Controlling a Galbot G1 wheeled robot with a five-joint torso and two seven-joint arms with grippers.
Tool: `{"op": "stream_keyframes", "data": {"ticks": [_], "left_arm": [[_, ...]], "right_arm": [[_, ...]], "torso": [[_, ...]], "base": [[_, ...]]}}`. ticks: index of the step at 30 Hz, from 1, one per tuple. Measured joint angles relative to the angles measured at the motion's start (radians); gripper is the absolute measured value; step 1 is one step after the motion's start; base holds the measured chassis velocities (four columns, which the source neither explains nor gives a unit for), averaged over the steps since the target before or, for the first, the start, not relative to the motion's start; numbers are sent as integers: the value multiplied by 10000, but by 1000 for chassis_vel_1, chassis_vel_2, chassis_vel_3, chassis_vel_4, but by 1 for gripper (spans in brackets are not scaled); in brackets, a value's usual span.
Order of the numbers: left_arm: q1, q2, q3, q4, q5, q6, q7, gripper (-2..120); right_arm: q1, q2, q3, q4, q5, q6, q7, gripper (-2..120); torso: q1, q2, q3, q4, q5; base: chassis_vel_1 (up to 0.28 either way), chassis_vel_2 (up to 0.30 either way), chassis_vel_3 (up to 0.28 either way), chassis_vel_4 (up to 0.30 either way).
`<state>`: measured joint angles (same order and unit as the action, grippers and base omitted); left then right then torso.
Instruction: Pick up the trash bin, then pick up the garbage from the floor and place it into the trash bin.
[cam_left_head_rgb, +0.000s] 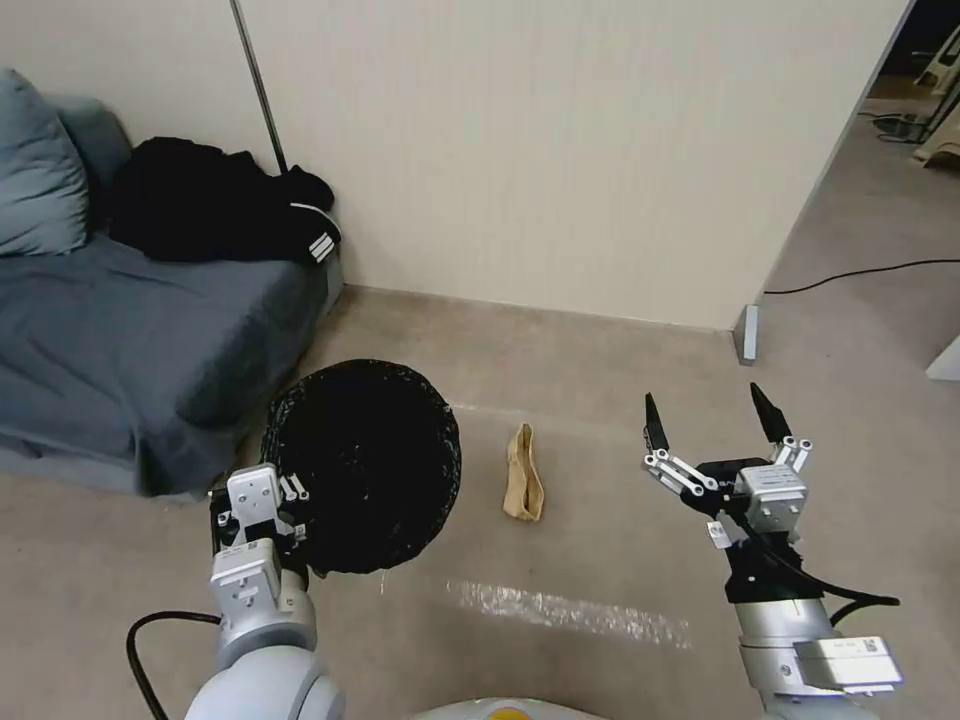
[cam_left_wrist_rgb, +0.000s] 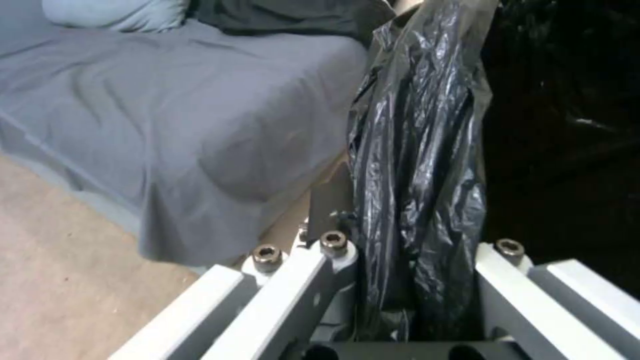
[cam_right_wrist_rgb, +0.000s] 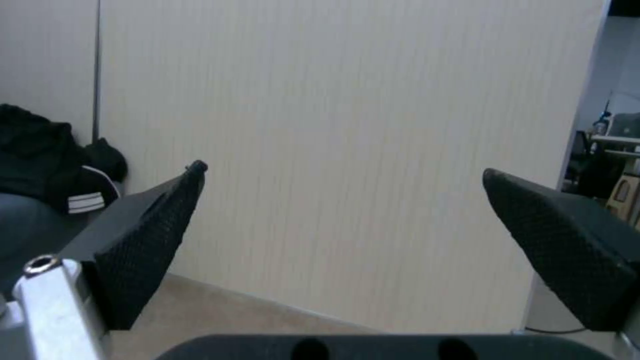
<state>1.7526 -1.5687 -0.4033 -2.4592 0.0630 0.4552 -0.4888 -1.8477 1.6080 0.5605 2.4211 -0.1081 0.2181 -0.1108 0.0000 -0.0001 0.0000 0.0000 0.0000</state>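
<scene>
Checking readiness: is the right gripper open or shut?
Open. The right gripper has its fingertips spread wide apart, nothing between them, with bare wall beyond.

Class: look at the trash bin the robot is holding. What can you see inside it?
Inside the trash bin, held at its rim by the left gripper, there is only glossy black bag liner. Its depths are too dark to tell whether anything lies there. The tan paper bag lies outside, on the floor.

Left gripper's fingertips vanish behind the round bin's glossy black bag liner (white bucket wall fully masked), grey sofa runs off-frame.
</scene>
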Motion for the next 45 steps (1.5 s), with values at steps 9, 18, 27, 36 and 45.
{"op": "stream_keyframes", "data": {"ticks": [9,18,27,36,45], "left_arm": [[36,57,-3,-66,-94,1,-24,2],[-165,314,-102,-180,-476,180,206,1],[-341,512,-290,134,-581,-18,479,1],[-294,419,-243,342,-280,-164,566,1],[-338,285,-139,488,-122,-293,586,1]], "right_arm": [[117,0,5,-120,91,193,-125,100],[1141,-908,22,-575,656,-726,196,100],[2410,-2109,-1052,-1798,815,-1726,592,100],[3056,-2215,-2599,-3210,1311,-2666,1127,100],[3618,-2835,-3500,-4392,2659,-3681,1566,100]], "torso": [[-1,0,0,0,-1],[0,0,0,1,1],[0,1,0,1,0],[0,0,0,-1,-1],[0,0,0,-1,-1]], "base": [[-39,30,37,-30],[0,0,0,0],[0,0,0,0],[0,0,0,0],[0,0,0,0]]}}
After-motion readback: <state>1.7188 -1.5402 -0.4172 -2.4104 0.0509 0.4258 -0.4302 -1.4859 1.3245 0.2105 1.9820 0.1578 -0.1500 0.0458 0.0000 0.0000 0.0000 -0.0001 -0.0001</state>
